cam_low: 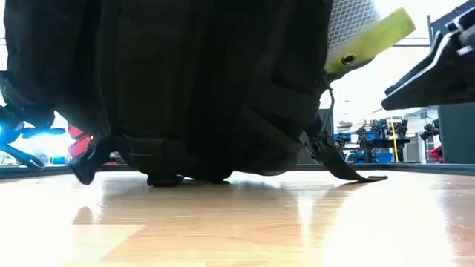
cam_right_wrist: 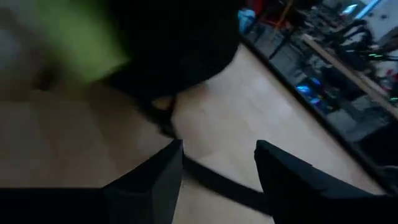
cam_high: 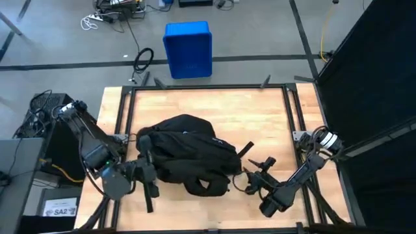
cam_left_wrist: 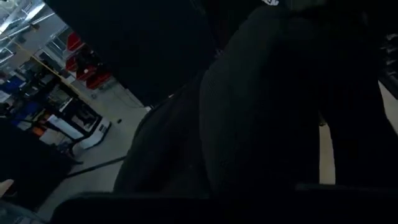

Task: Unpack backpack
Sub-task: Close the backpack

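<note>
At frame centre, the backpack [cam_high: 185, 153] lies limp; the right gripper [cam_high: 259, 170], jaws spread wide and empty, risks snagging a loose strap [cam_right_wrist: 217, 182], while the left gripper [cam_high: 147, 174], its jaw state impossible to tell, crowds the fabric.

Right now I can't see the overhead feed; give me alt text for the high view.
A black backpack lies on the wooden table, with the left tool at its left end and the right tool open beside a strap on its right. A blue box sits on the floor beyond the table.
</note>
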Tool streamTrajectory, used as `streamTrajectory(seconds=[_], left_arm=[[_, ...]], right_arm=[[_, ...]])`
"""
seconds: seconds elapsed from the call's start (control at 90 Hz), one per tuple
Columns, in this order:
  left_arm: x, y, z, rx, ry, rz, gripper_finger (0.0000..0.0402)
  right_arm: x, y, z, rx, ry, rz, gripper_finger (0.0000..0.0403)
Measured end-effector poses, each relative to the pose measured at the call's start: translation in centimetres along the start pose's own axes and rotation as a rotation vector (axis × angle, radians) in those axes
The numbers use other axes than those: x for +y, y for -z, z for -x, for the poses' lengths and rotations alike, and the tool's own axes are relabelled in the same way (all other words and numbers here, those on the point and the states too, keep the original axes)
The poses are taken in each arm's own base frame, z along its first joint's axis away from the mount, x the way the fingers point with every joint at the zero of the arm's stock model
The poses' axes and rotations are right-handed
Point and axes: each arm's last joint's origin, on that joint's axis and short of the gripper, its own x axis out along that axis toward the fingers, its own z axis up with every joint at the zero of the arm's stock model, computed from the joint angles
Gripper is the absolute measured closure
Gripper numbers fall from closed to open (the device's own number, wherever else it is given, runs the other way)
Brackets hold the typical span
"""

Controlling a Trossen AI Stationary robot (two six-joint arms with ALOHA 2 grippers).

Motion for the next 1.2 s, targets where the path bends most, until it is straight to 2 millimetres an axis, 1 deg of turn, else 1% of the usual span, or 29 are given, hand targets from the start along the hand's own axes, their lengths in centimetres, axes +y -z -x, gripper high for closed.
streamTrajectory(seconds=[0.111, 0.267, 0.356, 0.456, 0.578, 0.644, 0.7, 0.767, 0.833, 0.889, 0.933, 0.989, 1.056, 1.133, 1.2], left_arm=[[0.9, -0.3, 0.5, -0.014, 0.000, 0.022, 0.0401], [2.3, -0.5, 1.2, -0.034, -0.006, 0.043, 0.0401], [3.1, -0.5, 1.6, -0.045, -0.006, 0.062, 0.0401], [4.2, -0.5, 2.2, -0.059, -0.007, 0.088, 0.0401], [5.6, -0.5, 2.9, -0.077, -0.008, 0.118, 0.0401], [6.1, -0.4, 3.2, -0.085, -0.008, 0.132, 0.0401], [6.6, -0.4, 3.4, -0.091, -0.006, 0.141, 0.0401], [7.1, -0.3, 3.7, -0.097, -0.005, 0.145, 0.0401], [7.6, -0.2, 4.0, -0.104, -0.005, 0.152, 0.0401], [8.1, -0.1, 4.2, -0.108, -0.004, 0.159, 0.0401], [8.4, 0.0, 4.4, -0.109, -0.004, 0.162, 0.0401], [8.9, 0.1, 4.6, -0.111, -0.004, 0.167, 0.0401], [9.4, 0.4, 4.9, -0.108, -0.003, 0.180, 0.0401], [9.8, 0.7, 5.1, -0.102, -0.002, 0.198, 0.0401], [10.0, 1.0, 5.2, -0.093, 0.001, 0.209, 0.0401]], right_arm=[[0.8, 0.0, 1.0, -0.001, -0.076, -0.013, 0.0230], [1.7, -1.0, 2.5, -0.006, -0.202, -0.068, 0.0240], [2.5, -2.5, 3.2, -0.035, -0.295, -0.091, 0.0245], [3.6, -4.9, 3.5, -0.068, -0.450, -0.070, 0.0251], [4.4, -8.2, 2.9, -0.162, -0.662, -0.023, 0.0263], [4.5, -9.4, 1.7, -0.205, -0.735, 0.015, 0.0270], [4.3, -9.9, 0.0, -0.203, -0.761, 0.025, 0.0276], [3.8, -9.7, -2.5, -0.164, -0.753, 0.031, 0.0281], [3.2, -9.1, -5.0, -0.128, -0.741, 0.025, 0.0285], [2.7, -8.7, -6.5, -0.126, -0.759, -0.009, 0.0287], [2.4, -8.4, -7.3, -0.141, -0.796, -0.047, 0.0288], [2.1, -7.6, -7.9, -0.157, -0.846, -0.076, 0.0288], [1.8, -6.3, -8.1, -0.177, -0.863, -0.095, 0.0288], [1.2, -4.7, -8.0, -0.221, -0.845, -0.137, 0.0289], [0.3, -3.2, -7.9, -0.281, -0.812, -0.193, 0.0291]])
